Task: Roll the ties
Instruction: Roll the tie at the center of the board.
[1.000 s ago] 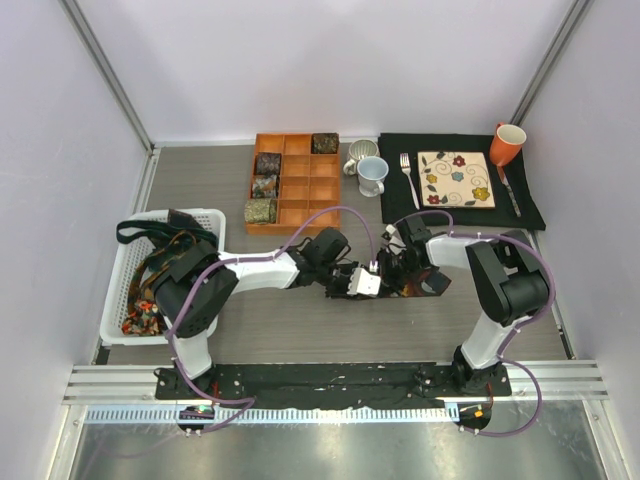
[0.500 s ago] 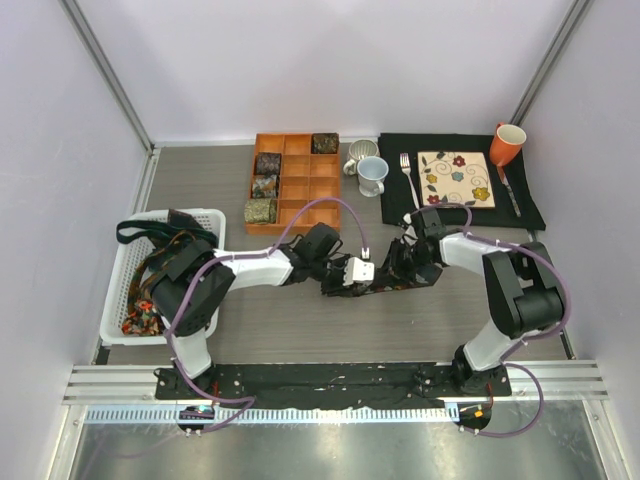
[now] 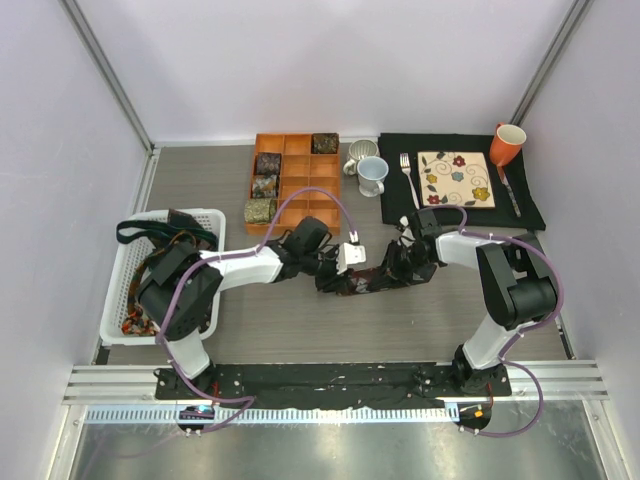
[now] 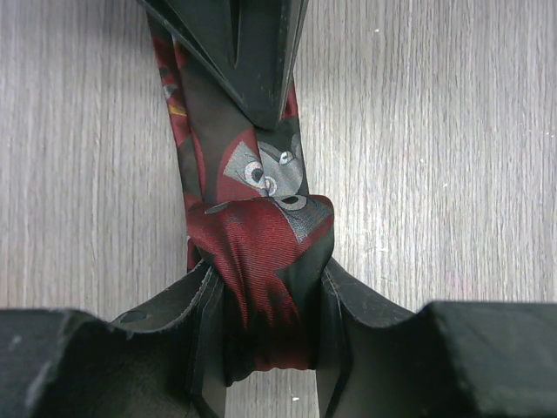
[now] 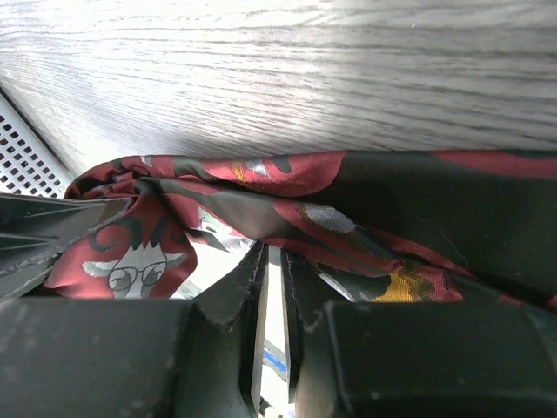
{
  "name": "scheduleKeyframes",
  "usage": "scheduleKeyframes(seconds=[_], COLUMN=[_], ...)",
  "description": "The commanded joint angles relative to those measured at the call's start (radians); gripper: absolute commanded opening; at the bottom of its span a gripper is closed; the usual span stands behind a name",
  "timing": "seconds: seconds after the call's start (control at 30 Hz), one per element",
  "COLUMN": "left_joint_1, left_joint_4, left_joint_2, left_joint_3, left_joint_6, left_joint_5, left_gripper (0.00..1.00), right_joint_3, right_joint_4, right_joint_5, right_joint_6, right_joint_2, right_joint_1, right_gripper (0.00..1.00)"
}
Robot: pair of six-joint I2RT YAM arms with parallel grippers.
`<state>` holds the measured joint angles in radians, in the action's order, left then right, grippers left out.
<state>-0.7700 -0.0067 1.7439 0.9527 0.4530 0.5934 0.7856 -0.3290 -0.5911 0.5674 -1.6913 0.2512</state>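
One maroon-and-black patterned fabric tie [image 4: 261,261]: rolled end clamped in left jaws. Right jaws nearly closed at it, grip unclear. Four dark rolled fabric ties [image 3: 268,163] beyond both jaws, in orange compartment tray [image 3: 300,187]. Grey wood-grain bench [image 3: 300,335].

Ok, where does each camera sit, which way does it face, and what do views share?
Top external: above and behind the bases, looking down at the table; left arm and right arm show.
Left wrist: on the left arm, looking down at the maroon tie; own jaws clamp its roll.
Right wrist: on the right arm, looking low across the table; own jaws below.
Shared: all three show that tie.
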Motion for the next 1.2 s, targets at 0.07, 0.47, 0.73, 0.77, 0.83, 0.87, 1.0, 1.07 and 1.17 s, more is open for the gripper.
scheduleKeyframes(seconds=[0.07,0.47,0.73,0.77,0.83,0.87,1.0,1.07,1.17], left_joint_1=[-0.003,-0.017,-0.017,-0.017,-0.017,-0.017,-0.017,-0.017,-0.017], left_joint_4=[-0.162,-0.246,-0.245,-0.245,-0.245,-0.243,-0.242,-0.242,-0.239], left_joint_2=[0.057,0.128,0.138,0.138,0.138,0.140,0.141,0.140,0.140], left_joint_3=[0.047,0.083,0.089,0.089,0.092,0.093,0.093,0.093,0.093], left_joint_6=[0.022,0.053,0.058,0.058,0.056,0.058,0.058,0.058,0.058], left_joint_5=[-0.089,-0.121,-0.099,-0.099,-0.099,-0.099,-0.101,-0.101,-0.101], left_gripper=[0.21,0.27,0.29,0.29,0.30,0.30,0.31,0.31,0.31], right_joint_3=[-0.057,-0.040,-0.008,-0.003,0.012,0.015,0.030,0.030,0.037], right_joint_4=[-0.053,0.134,0.268,0.268,0.277,0.280,0.257,0.243,0.200], right_joint_5=[0.180,-0.088,-0.158,-0.157,-0.157,-0.161,-0.157,-0.151,-0.144], right_joint_6=[-0.038,0.046,0.114,0.114,0.109,0.109,0.086,0.063,0.035], right_joint_2=[-0.019,0.185,0.118,0.110,0.094,0.079,0.036,0.024,0.016], right_joint_1=[0.000,0.005,0.060,0.068,0.089,0.095,0.118,0.120,0.120], right_gripper=[0.18,0.48,0.52,0.52,0.51,0.50,0.45,0.41,0.35])
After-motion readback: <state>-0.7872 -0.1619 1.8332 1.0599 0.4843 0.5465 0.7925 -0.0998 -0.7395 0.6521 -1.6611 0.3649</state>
